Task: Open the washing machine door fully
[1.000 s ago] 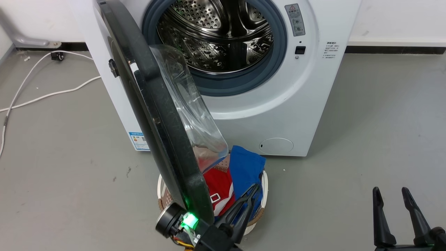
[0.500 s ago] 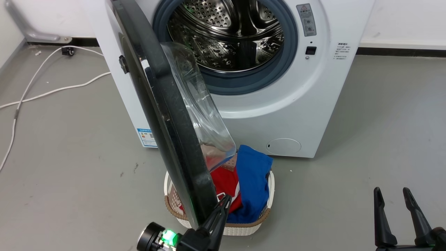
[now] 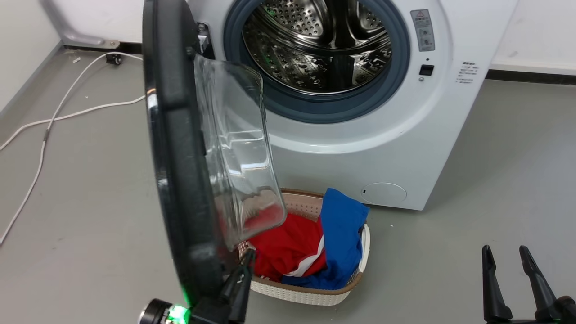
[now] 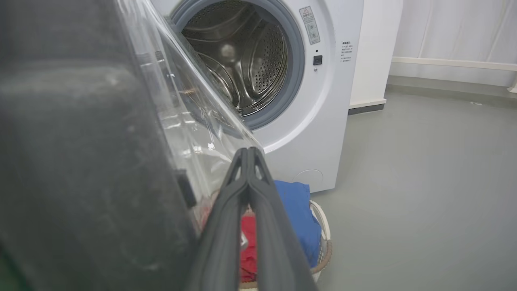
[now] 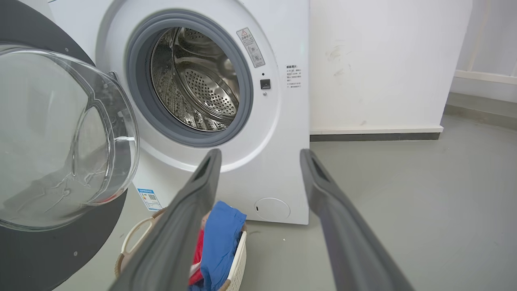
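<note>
Dark fingers nearest: left pincer [image 3: 245, 266] low in the head view, its two fingers pressed together with nothing between them, tips up at the free lower edge of the washing machine door [image 3: 175, 180]. In the left wrist view the same pincer [image 4: 247, 152] sits on the door's inner side, just beside the black rim and the glass bowl [image 4: 190, 121]; whether it actually touches I cannot tell. Right pincer [image 3: 504, 252] is well apart at lower right, fingers spread wide, empty, above bare grey floor [image 3: 472, 180]. The door stands nearly edge-on to the head, swung out roughly square to the machine front, hinged at the far left of the opening with its free edge nearest the robot. So the door lies immediately left of the left pincer, its face running near to far. Judgement: a sideways push to the robot's left from this inner side should carry it wider, and the left arm is plainly the nearer one. Swing looks about half done. Just behind the door edge is a woven-look basket [image 3: 310, 297] holding a red garment [image 3: 288, 247] and a blue one [image 3: 342, 229]. Beyond it, the washing machine [image 3: 360, 153], white, with a grey gasket [image 3: 315, 111] and steel drum [image 3: 315, 45] fully exposed. Farthest left, a white cable [image 3: 45, 135] trails toward the wall.
</note>
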Tool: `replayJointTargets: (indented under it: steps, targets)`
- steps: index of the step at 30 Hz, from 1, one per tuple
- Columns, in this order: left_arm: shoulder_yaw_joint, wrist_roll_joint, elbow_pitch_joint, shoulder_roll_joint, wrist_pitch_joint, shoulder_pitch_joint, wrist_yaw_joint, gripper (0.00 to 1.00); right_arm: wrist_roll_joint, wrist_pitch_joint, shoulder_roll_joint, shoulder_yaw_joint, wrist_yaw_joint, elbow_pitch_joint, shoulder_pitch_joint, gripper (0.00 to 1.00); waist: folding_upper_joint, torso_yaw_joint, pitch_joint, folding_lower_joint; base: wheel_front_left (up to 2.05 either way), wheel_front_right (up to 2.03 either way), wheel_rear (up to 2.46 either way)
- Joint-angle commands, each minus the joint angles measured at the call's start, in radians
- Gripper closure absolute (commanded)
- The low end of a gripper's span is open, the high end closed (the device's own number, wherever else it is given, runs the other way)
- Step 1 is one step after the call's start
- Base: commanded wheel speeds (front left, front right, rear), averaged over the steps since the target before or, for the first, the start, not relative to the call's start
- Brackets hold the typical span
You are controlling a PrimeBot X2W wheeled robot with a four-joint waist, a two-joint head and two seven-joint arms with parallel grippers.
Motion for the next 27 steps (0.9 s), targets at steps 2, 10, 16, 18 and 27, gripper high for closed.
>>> replayJointTargets:
  steps: [2,10,16,18,27]
  targets:
    - [0.023,-0.003,-0.009,0.008,0.002,0.010,0.011,1.00,0.006,-0.002,0.002,0.001,0.000,0.003,0.007,0.00,0.0000,0.015,0.003,0.0000,0.00,0.00,0.00]
    - [0.083,-0.012,-0.020,0.022,0.002,0.025,0.032,1.00,0.006,-0.002,0.002,0.003,0.000,0.008,0.010,0.00,0.0000,0.045,0.005,0.0000,0.00,0.00,0.00]
    - [0.153,-0.020,-0.035,0.039,0.002,0.039,0.052,1.00,-0.001,-0.002,0.002,0.005,0.000,0.009,0.010,0.00,0.0000,0.067,0.010,0.0000,0.00,0.00,0.00]
    - [0.180,-0.028,-0.036,0.045,0.002,0.044,0.059,1.00,-0.004,-0.002,0.002,0.005,0.000,0.010,0.009,0.00,0.0000,0.073,0.013,0.0000,0.00,0.00,0.00]
    - [0.310,-0.046,-0.028,0.081,0.002,0.025,0.075,1.00,-0.013,-0.002,0.002,0.010,0.000,0.003,-0.010,0.00,0.0000,0.083,0.032,0.0000,0.00,0.00,0.00]
